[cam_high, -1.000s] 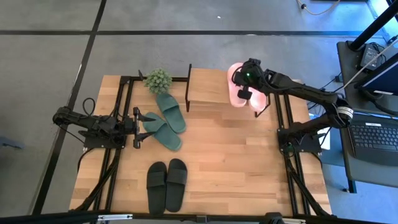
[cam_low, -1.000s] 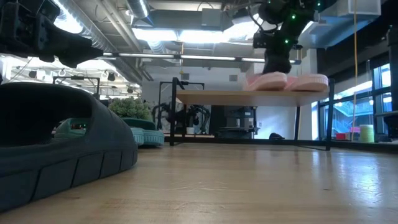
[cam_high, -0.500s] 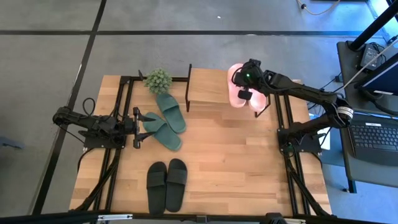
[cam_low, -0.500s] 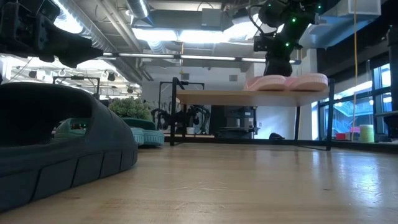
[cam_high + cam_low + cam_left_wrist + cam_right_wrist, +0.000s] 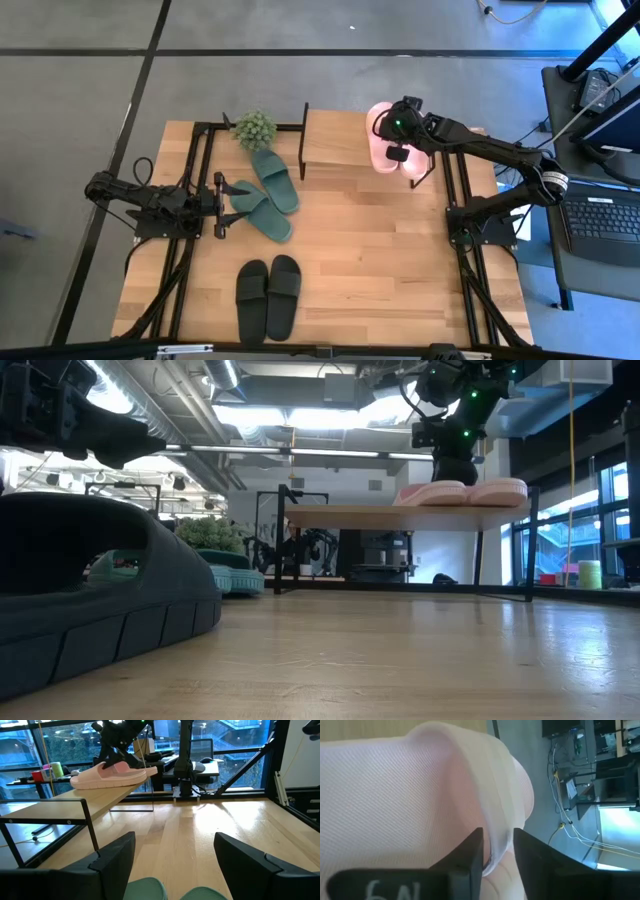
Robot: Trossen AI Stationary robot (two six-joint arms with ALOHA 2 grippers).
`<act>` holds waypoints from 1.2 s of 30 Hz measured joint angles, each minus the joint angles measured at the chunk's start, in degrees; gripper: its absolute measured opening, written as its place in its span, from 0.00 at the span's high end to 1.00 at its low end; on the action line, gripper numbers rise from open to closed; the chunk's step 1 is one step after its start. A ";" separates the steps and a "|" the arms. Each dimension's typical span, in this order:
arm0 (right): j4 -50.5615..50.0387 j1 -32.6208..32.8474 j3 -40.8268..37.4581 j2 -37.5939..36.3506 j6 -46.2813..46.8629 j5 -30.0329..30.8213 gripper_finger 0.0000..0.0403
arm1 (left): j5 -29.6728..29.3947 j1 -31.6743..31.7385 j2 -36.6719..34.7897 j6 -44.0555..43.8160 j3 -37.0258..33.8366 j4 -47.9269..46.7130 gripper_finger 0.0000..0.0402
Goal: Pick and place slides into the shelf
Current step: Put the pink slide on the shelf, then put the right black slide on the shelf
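Your right gripper [image 5: 397, 140] has just loosened its hold on the pink slides [image 5: 381, 142], which now lie on the top plank of the shelf [image 5: 330, 140], at its right end. That pair looks placed. The fingers [image 5: 470, 851] have parted only narrowly and still straddle the strap. Your left gripper [image 5: 226, 203] waits wide open beside the green slides [image 5: 268, 195]; the black slides [image 5: 269, 293] sit near you.

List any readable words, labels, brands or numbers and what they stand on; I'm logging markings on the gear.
White characters on the right gripper body, seen in the right wrist view: blurred and cut off, not readable.
Pink slides, dark green slides, black slides, shelf: no readable text.
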 joint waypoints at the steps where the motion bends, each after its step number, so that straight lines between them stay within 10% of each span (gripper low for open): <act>1: -0.08 0.00 0.00 0.00 0.36 0.05 0.70 | 0.00 -0.01 0.02 0.00 0.01 0.00 0.34; 14: -0.83 0.02 0.00 0.00 1.26 0.11 0.39 | 0.00 0.01 0.00 0.00 0.01 0.00 0.34; 36: -3.83 2.65 0.04 -1.25 4.08 -0.98 0.37 | 0.00 -0.01 0.02 0.03 0.01 0.00 0.34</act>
